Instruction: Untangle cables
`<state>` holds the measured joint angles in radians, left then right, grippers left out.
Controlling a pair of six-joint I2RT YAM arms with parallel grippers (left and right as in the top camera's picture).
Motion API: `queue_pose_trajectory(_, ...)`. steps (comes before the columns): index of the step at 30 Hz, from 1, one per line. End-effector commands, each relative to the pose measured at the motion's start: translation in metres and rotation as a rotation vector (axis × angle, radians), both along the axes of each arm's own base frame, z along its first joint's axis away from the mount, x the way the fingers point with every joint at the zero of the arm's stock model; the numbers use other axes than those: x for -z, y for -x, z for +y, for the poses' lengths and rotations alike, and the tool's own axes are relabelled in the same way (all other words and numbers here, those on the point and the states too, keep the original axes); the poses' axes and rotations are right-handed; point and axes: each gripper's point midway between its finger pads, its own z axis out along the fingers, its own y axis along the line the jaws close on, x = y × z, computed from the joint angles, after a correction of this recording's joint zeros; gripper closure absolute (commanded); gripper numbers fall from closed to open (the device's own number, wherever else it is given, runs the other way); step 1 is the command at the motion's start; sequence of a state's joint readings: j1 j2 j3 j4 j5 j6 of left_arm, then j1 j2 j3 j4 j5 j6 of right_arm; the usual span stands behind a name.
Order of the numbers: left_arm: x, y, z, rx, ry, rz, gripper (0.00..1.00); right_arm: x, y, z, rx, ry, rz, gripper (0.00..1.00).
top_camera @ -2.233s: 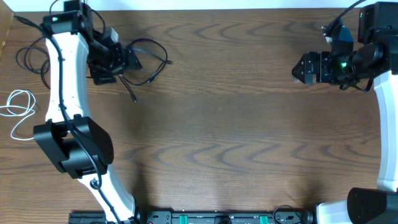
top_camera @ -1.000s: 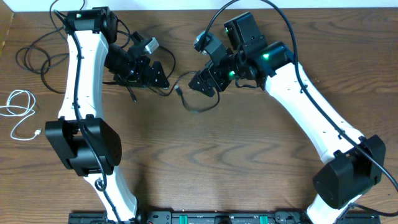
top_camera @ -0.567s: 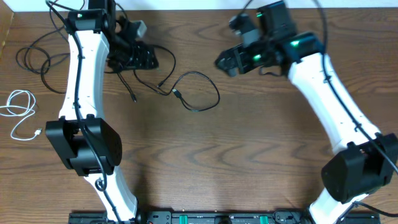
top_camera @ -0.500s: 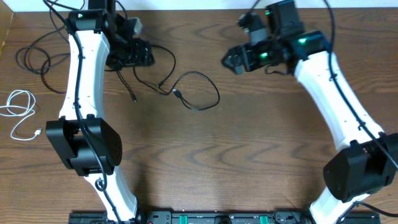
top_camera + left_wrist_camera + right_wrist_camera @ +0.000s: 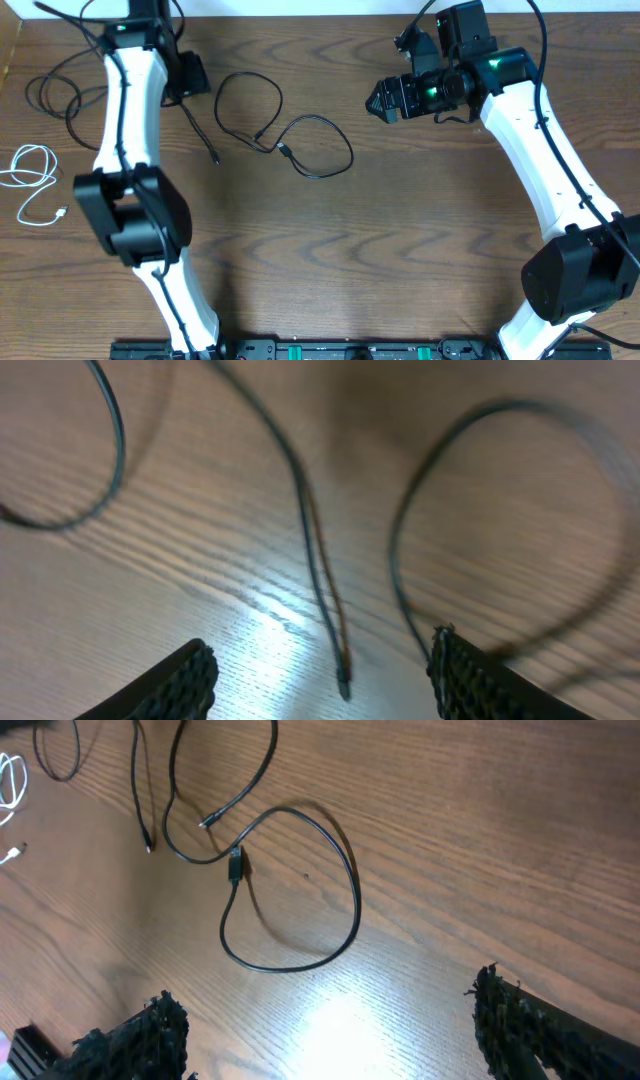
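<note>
A black cable [image 5: 320, 150] lies in a loop at mid-table, joined to a second black loop [image 5: 248, 105] to its left. In the right wrist view the loop [image 5: 352, 895] lies flat with its plug [image 5: 235, 865]. My left gripper [image 5: 190, 75] is open and empty, just left of the black loops; the left wrist view shows its jaws [image 5: 320, 675] over a cable end [image 5: 343, 682]. My right gripper [image 5: 385, 100] is open and empty, raised to the right of the loop; its jaws [image 5: 330, 1025] hold nothing. More black cable [image 5: 60, 90] lies bunched at far left. A white cable [image 5: 30, 175] lies coiled at the left edge.
The table's back edge [image 5: 320, 14] runs just behind both grippers. The left arm's white link [image 5: 125, 130] crosses between the far-left cables and the middle loops. Arm bases stand at the front edge [image 5: 340, 350].
The left gripper has drawn back to the left, off the black loops. The right gripper has moved away to the right; the black loop it pulled out stays on the table.
</note>
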<state>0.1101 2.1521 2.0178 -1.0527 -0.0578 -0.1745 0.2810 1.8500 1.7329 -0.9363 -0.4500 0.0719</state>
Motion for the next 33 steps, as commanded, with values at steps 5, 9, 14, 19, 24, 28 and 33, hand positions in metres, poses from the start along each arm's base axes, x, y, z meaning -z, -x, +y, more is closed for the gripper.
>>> queue_pose_trajectory(5,0.056,0.005,0.019,-0.223,-0.059,0.099,0.41,-0.011,0.004,-0.008,0.030,0.048,-0.018,0.07)
queue_pose_trajectory(9,0.076,0.004,0.022,-0.228,-0.058,0.126,0.44,-0.010,0.006,-0.008,0.031,0.053,-0.012,0.06)
queue_pose_trajectory(14,0.104,0.005,0.023,-0.230,-0.053,0.171,0.53,-0.009,0.006,-0.008,0.031,0.053,-0.012,0.05)
queue_pose_trajectory(19,0.120,0.006,0.023,-0.229,-0.049,0.194,0.60,-0.009,0.006,-0.008,0.031,0.053,-0.011,0.05)
queue_pose_trajectory(24,0.131,0.009,0.023,-0.228,-0.050,0.221,0.88,-0.009,0.007,-0.009,0.031,0.055,-0.006,0.05)
queue_pose_trajectory(28,0.126,0.007,0.025,-0.228,-0.052,0.204,0.92,-0.009,0.007,-0.009,0.031,0.055,-0.006,0.04)
queue_pose_trajectory(33,0.081,-0.017,0.050,-0.245,-0.120,0.053,0.92,-0.008,0.005,-0.012,0.040,0.070,-0.011,0.02)
